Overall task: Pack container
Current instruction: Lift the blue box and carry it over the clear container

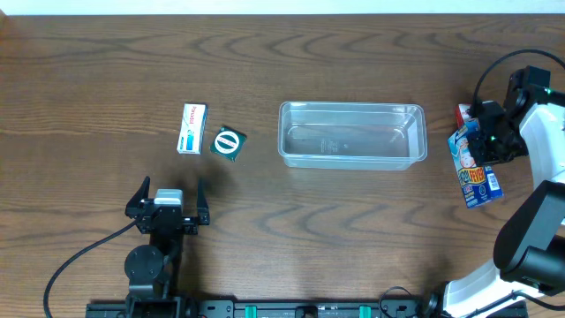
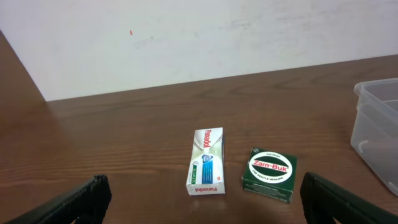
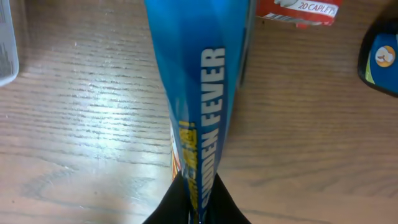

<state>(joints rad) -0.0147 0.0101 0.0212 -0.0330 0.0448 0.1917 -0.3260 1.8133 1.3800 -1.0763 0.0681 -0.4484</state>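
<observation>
Mid-table sits the clear rectangular plastic container [image 1: 353, 106]. To its right, the right gripper [image 3: 196, 202] has its jaws pinched tight on a glossy blue packet [image 1: 472, 170]. To its left lie a white oblong carton [image 1: 192, 128] and a small green box [image 1: 229, 143], near the left gripper [image 1: 171, 191], whose jaws are spread wide and hold nothing.

Your left arm [image 1: 148, 263] sits at the near-left of the table, wrist level. The left gripper [image 1: 173, 184] points away from the base toward the far edge, with both fingers [image 2: 74, 200] spread wide apart. Your right arm [image 1: 540, 212] runs up the right edge, bent back toward the centre. The right gripper [image 1: 484, 141] is clamped tight on a blue packet [image 3: 199, 74], with the finger pads pinching its thin edge.
</observation>
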